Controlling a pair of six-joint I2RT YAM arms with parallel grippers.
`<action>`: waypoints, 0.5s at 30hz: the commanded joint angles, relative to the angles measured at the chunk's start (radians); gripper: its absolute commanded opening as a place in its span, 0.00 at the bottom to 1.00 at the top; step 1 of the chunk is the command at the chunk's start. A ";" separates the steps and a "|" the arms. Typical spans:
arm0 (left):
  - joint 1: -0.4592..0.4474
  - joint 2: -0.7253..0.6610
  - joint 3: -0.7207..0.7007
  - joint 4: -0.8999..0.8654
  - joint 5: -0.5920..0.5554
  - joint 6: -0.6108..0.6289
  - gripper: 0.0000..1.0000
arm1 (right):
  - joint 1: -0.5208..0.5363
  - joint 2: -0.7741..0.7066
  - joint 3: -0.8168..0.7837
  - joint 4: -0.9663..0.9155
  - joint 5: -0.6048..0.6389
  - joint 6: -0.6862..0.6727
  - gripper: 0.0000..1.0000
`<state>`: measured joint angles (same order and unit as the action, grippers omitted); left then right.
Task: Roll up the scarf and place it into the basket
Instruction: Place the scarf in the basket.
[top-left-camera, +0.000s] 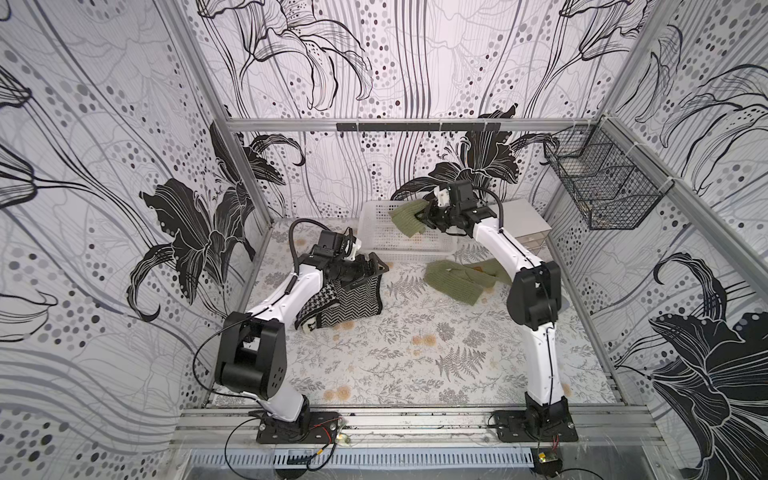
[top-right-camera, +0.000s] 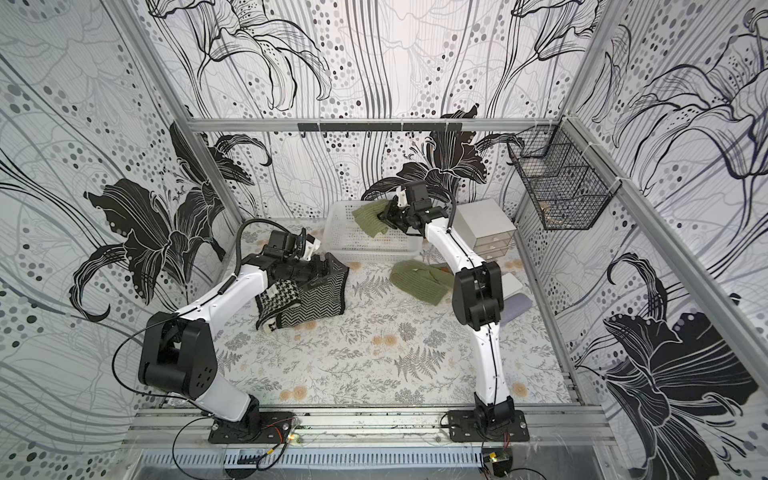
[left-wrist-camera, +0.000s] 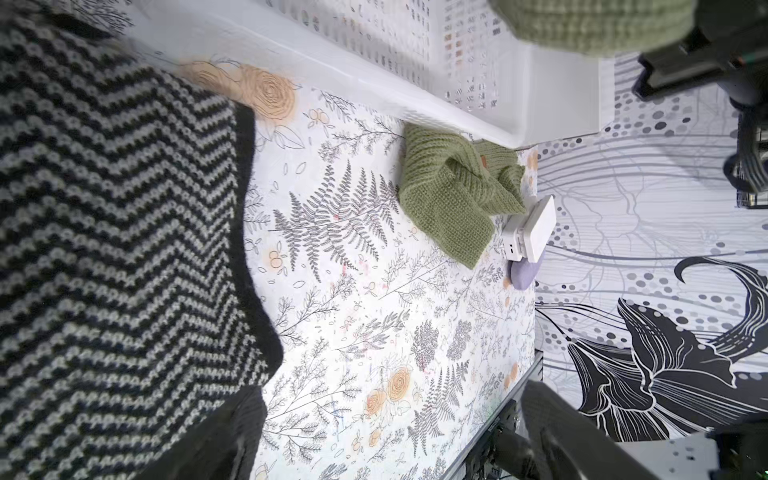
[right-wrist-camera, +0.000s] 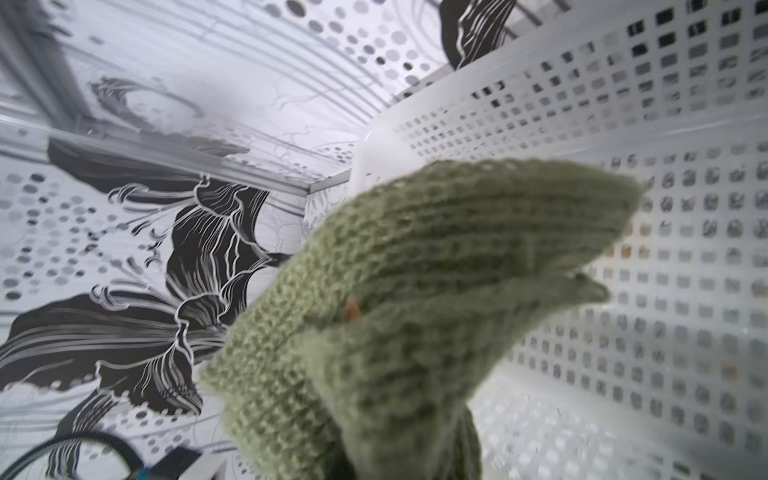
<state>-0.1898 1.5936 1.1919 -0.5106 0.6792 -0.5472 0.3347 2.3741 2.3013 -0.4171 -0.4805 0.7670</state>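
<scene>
R gripper (top-left-camera: 424, 219) is pressed tight on one end of the green knit scarf (top-left-camera: 406, 219), holding it over the white perforated basket (top-left-camera: 374, 237). A loose green knit heap (top-left-camera: 455, 279) lies on the table just in front of the basket. Can't tell if it's the same piece; the R arm hides any join.

Prob. light, soft and floppy, w/ a grippy knit. It'll unroll and trail, so best pinched through bunched folds, not a single edge.

L gripper (top-left-camera: 374, 272) is spread wide and empty, just over a b/w chevron scarf (top-left-camera: 357, 301).

In the way: the basket's front rim may snag a trailing part. The white drawer box (top-right-camera: 484, 226) is near the R arm, and a small white device (left-wrist-camera: 532, 228) sits just beside the heap.
</scene>
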 joint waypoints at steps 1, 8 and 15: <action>0.007 -0.035 -0.015 -0.001 -0.012 0.003 0.99 | -0.008 0.175 0.223 -0.197 0.019 0.048 0.00; 0.022 -0.048 -0.034 -0.025 -0.017 0.012 0.99 | -0.017 0.229 0.208 -0.165 0.151 0.177 0.00; 0.023 -0.032 -0.031 -0.025 -0.011 0.012 0.99 | -0.031 0.262 0.220 -0.153 0.206 0.240 0.37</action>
<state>-0.1738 1.5715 1.1660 -0.5385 0.6735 -0.5468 0.3161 2.6255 2.4977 -0.5861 -0.3099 0.9585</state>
